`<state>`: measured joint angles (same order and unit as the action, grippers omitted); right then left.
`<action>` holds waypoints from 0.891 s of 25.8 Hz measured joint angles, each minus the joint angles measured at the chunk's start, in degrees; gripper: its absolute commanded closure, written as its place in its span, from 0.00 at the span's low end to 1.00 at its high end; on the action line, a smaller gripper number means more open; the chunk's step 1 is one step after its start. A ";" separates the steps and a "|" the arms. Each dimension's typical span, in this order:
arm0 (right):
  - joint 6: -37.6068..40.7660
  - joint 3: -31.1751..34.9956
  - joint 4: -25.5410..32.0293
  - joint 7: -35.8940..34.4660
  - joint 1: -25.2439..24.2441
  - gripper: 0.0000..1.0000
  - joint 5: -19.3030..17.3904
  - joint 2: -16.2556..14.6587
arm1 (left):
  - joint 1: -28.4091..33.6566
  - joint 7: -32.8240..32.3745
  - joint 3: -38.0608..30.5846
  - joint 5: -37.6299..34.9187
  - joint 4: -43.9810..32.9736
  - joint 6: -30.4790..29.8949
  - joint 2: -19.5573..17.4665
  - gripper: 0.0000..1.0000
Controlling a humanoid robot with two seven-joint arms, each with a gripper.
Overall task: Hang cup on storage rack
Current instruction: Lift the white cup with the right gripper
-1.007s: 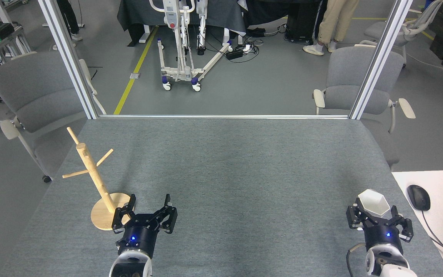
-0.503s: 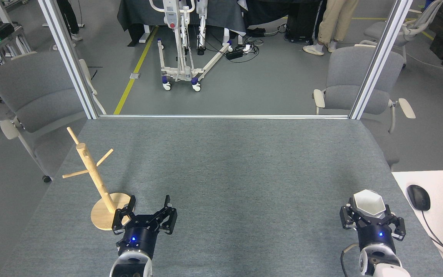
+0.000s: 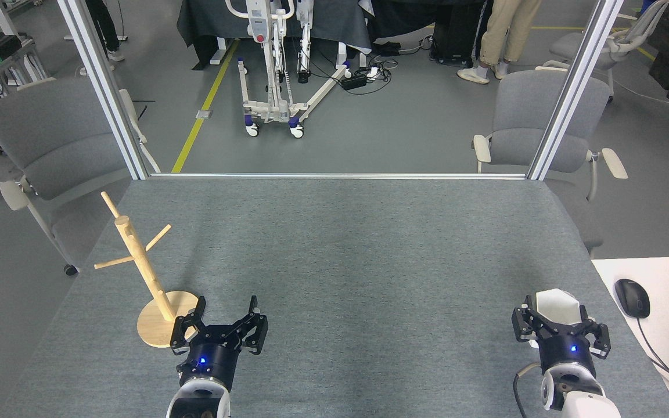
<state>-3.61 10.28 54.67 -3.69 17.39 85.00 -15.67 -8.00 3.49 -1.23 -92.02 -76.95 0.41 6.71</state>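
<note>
The right gripper (image 3: 560, 326) grips the faceted white cup (image 3: 556, 306) (now lower); the left gripper (image 3: 220, 322), jaws spread, sits beside the wooden mug tree (image 3: 140, 267).

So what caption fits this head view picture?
Right gripper holds the white cup, far from the wooden storage rack.

right gripper (image 3: 559, 321) pulled nearer and slightly left with cup (image 3: 556, 306); cup rolled more upright, opening now less visible.
</note>
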 measured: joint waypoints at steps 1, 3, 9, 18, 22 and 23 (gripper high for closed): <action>-0.01 0.00 -0.11 -0.01 -0.01 0.01 0.00 -0.01 | -0.03 0.00 0.00 0.00 0.07 0.00 -0.01 0.01; -0.01 0.00 -0.18 -0.06 0.01 0.01 -0.01 -0.02 | -0.06 0.00 0.00 0.00 0.16 0.00 -0.02 0.01; -0.01 0.06 -0.49 -0.02 0.04 0.01 0.06 -0.04 | -0.09 0.00 0.00 0.00 0.27 0.00 -0.10 0.01; -0.01 0.02 -3.67 0.18 2.87 0.01 0.22 -0.13 | -0.09 0.00 0.00 0.00 0.31 -0.08 -0.18 0.01; -0.01 0.01 -4.11 -0.01 3.29 0.01 0.19 -0.13 | -0.09 0.00 0.00 0.04 0.31 -0.08 -0.14 0.01; -0.01 0.01 -4.16 -0.23 3.27 0.01 0.19 -0.12 | -0.09 0.00 0.00 0.05 0.31 -0.08 -0.13 0.01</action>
<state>-3.62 10.29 50.51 -3.92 20.65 85.19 -15.79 -8.09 3.49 -1.23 -91.97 -76.64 0.33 6.58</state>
